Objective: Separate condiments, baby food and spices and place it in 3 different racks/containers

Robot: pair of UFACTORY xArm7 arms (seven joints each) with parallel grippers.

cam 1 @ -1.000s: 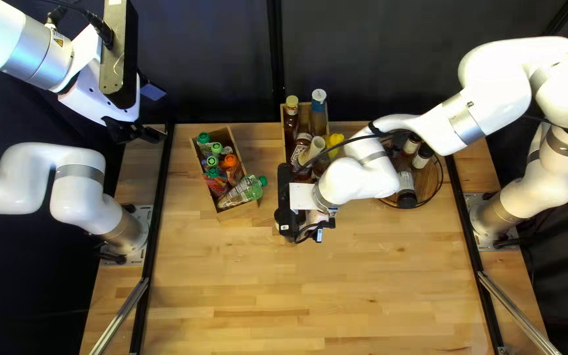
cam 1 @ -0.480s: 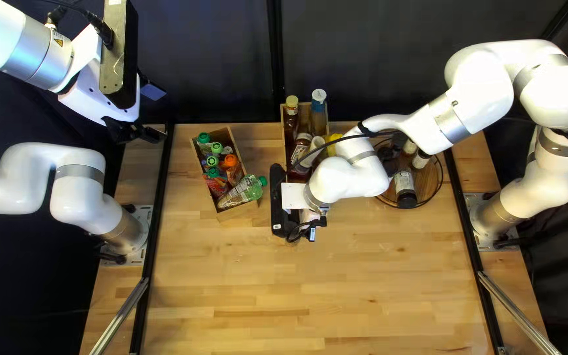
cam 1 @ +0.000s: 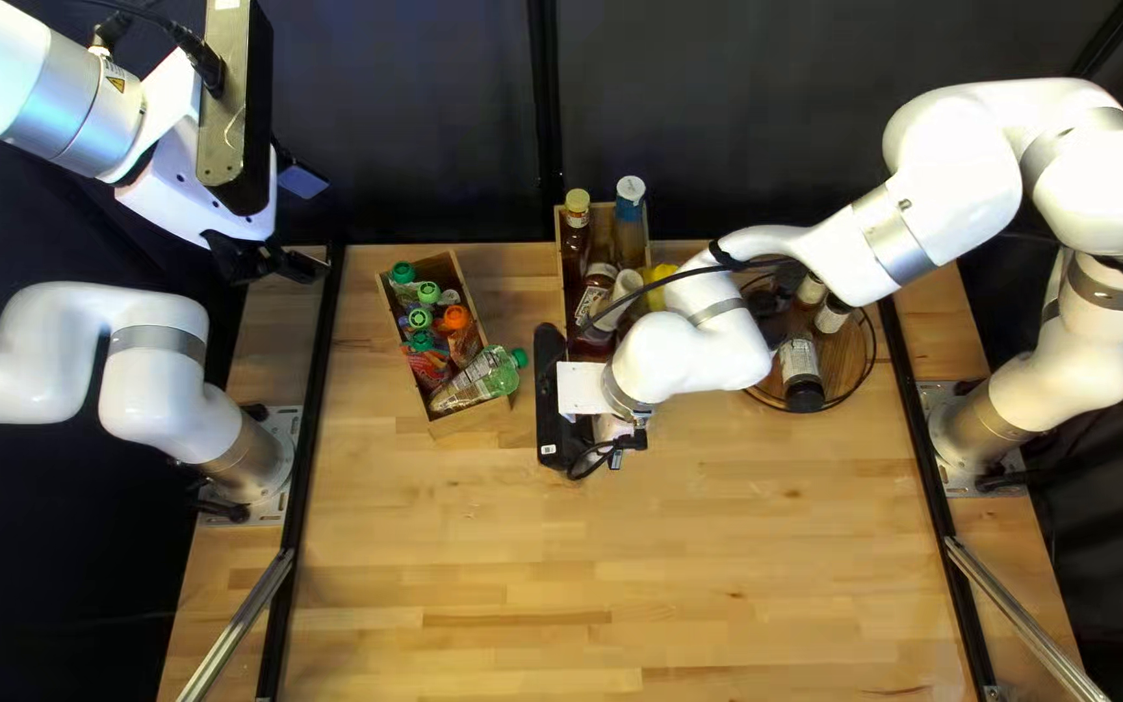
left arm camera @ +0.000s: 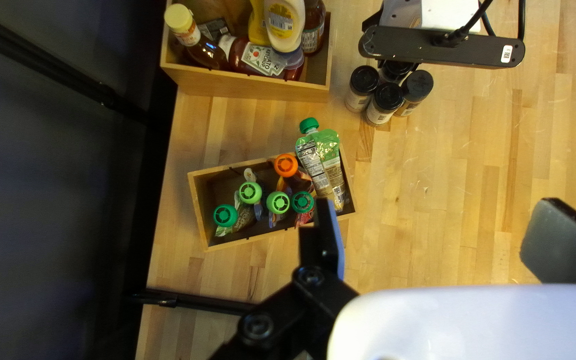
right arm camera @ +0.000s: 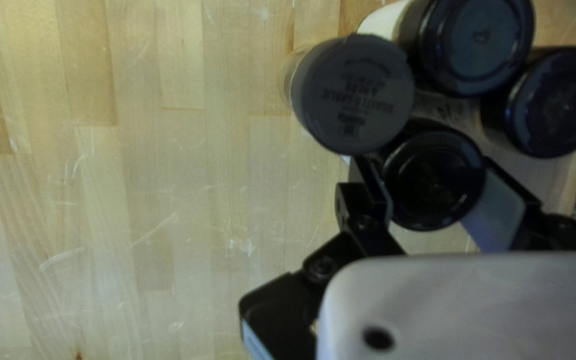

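Spice jar (right arm camera: 433, 180) gripped by the right gripper (cam 1: 608, 427), close among three other dark-lidded jars (right arm camera: 358, 93). Left gripper (cam 1: 308, 267) hangs with its fingers wide apart.

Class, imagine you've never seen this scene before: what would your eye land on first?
Most likely the two big white arms, one from each side of the top left view. Next, the bright green and orange caps on the pouches in the wooden box left of its centre. Then the right gripper, down at four dark-lidded jars in the right wrist view.
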